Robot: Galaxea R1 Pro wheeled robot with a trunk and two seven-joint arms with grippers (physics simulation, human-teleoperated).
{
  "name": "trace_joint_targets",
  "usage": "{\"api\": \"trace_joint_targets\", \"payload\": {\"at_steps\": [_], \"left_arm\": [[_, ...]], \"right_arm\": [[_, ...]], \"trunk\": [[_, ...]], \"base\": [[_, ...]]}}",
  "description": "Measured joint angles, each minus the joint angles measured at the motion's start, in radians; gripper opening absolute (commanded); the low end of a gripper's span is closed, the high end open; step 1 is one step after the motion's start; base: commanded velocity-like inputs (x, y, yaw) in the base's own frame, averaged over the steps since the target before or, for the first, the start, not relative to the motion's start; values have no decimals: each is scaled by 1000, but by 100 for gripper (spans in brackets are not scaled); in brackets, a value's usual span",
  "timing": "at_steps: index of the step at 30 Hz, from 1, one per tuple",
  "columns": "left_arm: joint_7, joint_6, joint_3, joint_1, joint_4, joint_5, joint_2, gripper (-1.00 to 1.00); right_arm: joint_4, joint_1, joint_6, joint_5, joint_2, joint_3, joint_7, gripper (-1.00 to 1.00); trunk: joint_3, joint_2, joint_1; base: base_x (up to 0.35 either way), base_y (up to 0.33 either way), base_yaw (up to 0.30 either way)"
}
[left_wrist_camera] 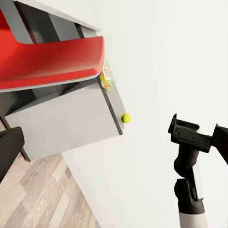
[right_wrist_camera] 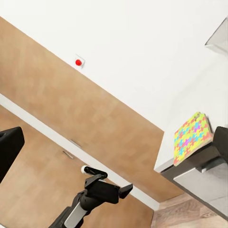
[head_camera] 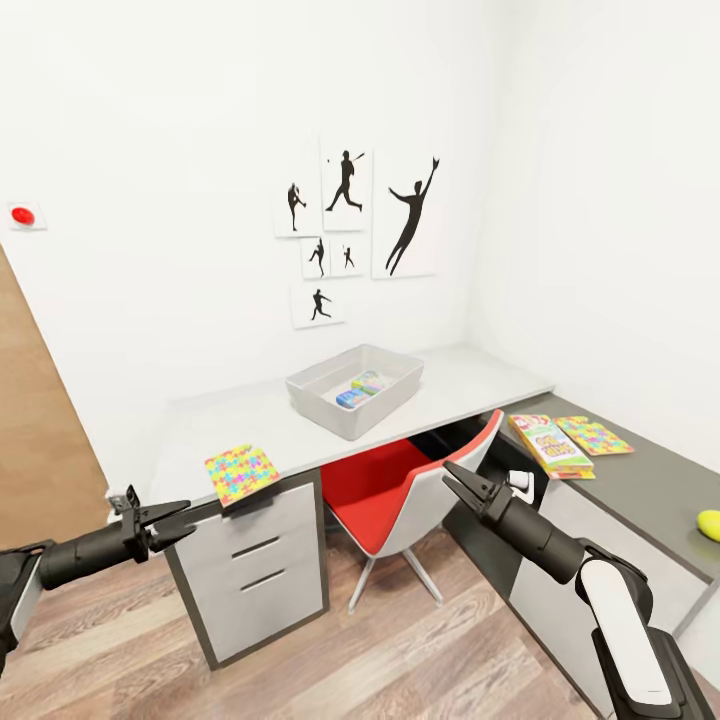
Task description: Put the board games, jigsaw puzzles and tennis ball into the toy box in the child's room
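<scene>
I'd grab the jigsaw puzzle box (head_camera: 241, 473) by its overhanging edge (flat, stiff, probably light). Left gripper (head_camera: 178, 520) and right gripper (head_camera: 457, 481) fingers spread, empty.

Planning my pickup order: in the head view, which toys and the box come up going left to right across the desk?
Jigsaw puzzle at the desk corner → toy box → board game → second jigsaw puzzle → tennis ball.

Matt grey table (head_camera: 250, 420); translucent plastic toy box (head_camera: 322, 392); wood-grain floor (head_camera: 300, 650).
</scene>
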Motion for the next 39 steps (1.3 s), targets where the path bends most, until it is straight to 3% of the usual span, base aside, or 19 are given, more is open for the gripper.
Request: {"api": "trace_joint_targets", "payload": {"at_steps": [5, 12, 17, 22, 27, 39], "left_arm": [[24, -6, 1, 0, 0, 0, -26, 100], [117, -9, 8, 0, 0, 4, -68, 100], [154, -12, 9, -1, 0, -1, -152, 100], [228, -11, 19, -5, -2, 6, -204, 100], [248, -10, 67, -5, -4, 12, -226, 100], [257, -11, 94, -5, -5, 12, -234, 100]], "right_arm": [[0, 0, 0, 1, 0, 0, -1, 100], [1, 0, -1, 2, 0, 0, -2, 100], [1, 0, -1, 3, 0, 0, -3, 100], [1, 0, -1, 9, 0, 0, -3, 100], [1, 0, -1, 11, -1, 0, -3, 100], [1, 0, -4, 12, 1, 1, -4, 100]], "trunk": [[-16, -35, 19], [-38, -84, 46], [-53, -119, 65], [-63, -140, 77], [-63, -140, 77], [-63, -140, 77]], "base": [[0, 0, 0], [0, 0, 0], [0, 0, 0], [0, 0, 0], [0, 0, 0], [46, 0, 0]]}}
